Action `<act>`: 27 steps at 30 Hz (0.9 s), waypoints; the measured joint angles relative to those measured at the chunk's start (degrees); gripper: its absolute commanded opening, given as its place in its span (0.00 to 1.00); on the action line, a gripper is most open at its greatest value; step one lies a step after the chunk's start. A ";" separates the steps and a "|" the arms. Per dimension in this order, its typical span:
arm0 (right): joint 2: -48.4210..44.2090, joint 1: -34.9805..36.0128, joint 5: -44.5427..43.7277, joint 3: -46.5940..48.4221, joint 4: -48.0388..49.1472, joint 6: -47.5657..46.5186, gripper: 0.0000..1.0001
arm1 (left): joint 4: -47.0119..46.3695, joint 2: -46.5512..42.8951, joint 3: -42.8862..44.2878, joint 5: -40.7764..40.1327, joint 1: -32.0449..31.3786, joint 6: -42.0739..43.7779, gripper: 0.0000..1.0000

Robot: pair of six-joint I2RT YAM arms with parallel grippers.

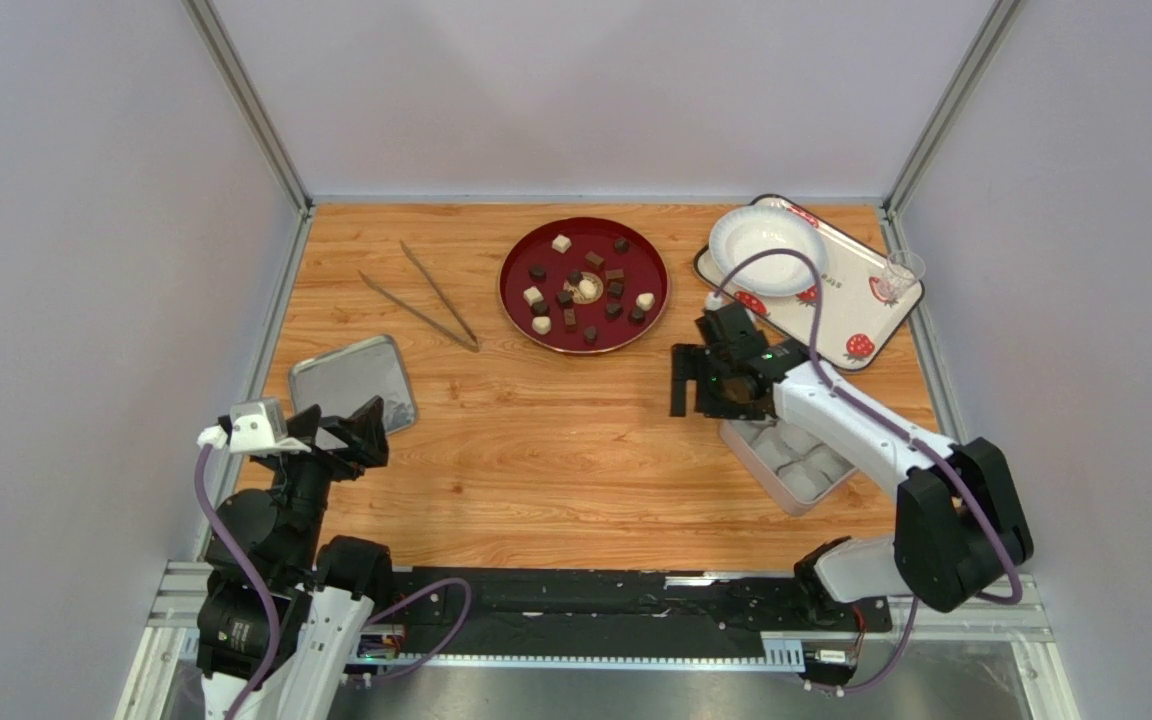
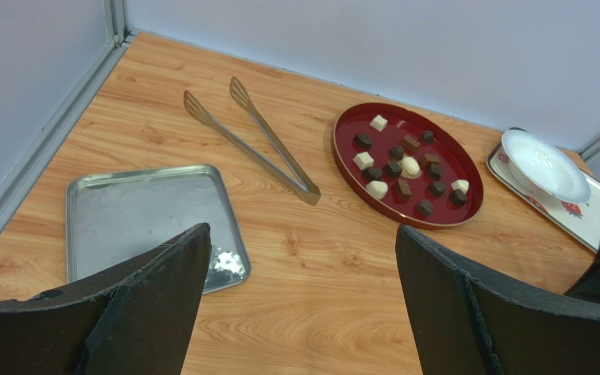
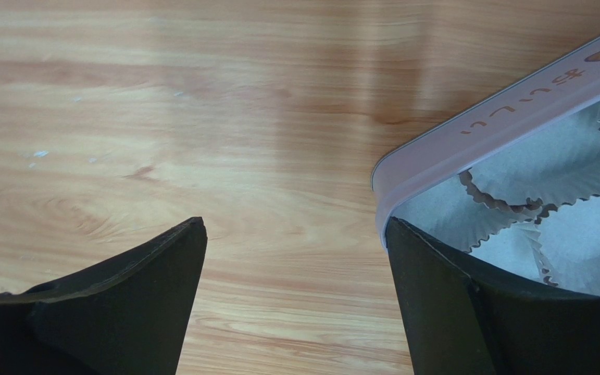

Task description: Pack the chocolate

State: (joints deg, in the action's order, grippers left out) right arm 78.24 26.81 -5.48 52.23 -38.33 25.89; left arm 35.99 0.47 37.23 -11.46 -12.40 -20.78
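The chocolate (image 1: 569,317), several small dark brown and cream-white pieces, lies on a round red plate (image 1: 513,285) at the back middle of the table. It also shows in the left wrist view (image 2: 403,188) on the plate (image 2: 343,150). A pale tin box (image 1: 793,459) lined with white paper cups (image 3: 550,181) sits at the right. My right gripper (image 1: 704,381) is open and empty, low over bare wood just left of the box's corner (image 3: 499,117). My left gripper (image 1: 355,431) is open and empty at the near left.
Long metal tongs (image 1: 420,297) lie left of the plate. A flat silver lid (image 1: 352,383) lies at the left, just beyond my left gripper. A strawberry-print tray (image 1: 850,311) at the back right holds a white bowl (image 1: 766,248) and a small glass (image 1: 898,278).
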 measured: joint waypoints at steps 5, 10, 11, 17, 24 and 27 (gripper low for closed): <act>6.64 13.27 0.20 5.46 1.60 2.86 0.88 | -0.02 0.00 0.00 0.00 -0.02 0.02 0.95; 17.90 25.86 0.33 17.38 2.69 3.91 0.88 | -0.02 0.00 0.00 0.00 -0.22 0.00 0.95; 20.09 28.00 0.61 20.11 2.75 3.85 0.88 | 0.02 0.00 0.00 0.00 -0.28 0.00 0.95; 28.24 37.59 2.43 34.03 1.73 2.45 0.89 | 0.09 0.00 0.00 0.00 -0.35 0.00 0.95; 23.19 37.24 -1.99 33.20 -2.62 1.29 0.91 | 0.17 0.00 0.00 0.00 -0.37 -0.02 0.95; 17.11 31.45 -4.28 27.50 -4.22 1.88 0.91 | 0.17 0.00 0.00 0.00 -0.37 -0.02 0.95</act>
State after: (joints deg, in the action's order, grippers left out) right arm 95.35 58.26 -9.76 79.72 -42.54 27.77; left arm 36.16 0.47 37.23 -11.46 -12.78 -20.80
